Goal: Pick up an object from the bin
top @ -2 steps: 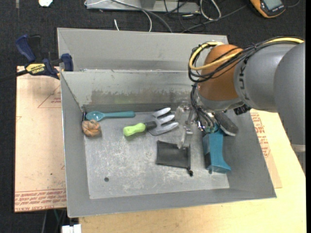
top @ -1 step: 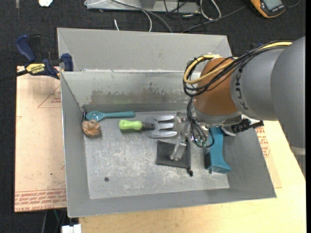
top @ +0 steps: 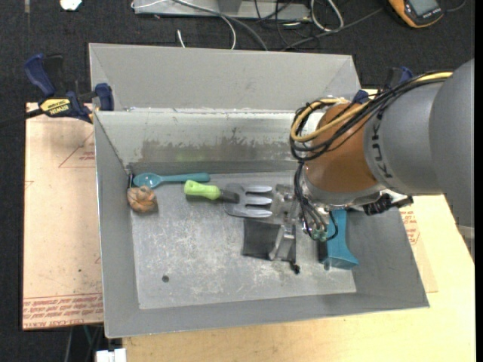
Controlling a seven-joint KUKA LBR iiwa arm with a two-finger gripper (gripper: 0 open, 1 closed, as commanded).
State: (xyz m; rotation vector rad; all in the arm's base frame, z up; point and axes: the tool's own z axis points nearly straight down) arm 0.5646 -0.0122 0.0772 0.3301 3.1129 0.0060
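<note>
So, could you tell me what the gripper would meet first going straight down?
Probably the right edge of the black pad, just below the gripper; depth is unclear, so it might meet bare bin floor instead.

The arm (top: 411,138) angles its gripper (top: 290,253) downward.

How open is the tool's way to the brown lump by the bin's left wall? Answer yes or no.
Probably yes: the brown lump lies uncovered beside the blue spoon, and nothing tall stands between it and the tool.
</note>
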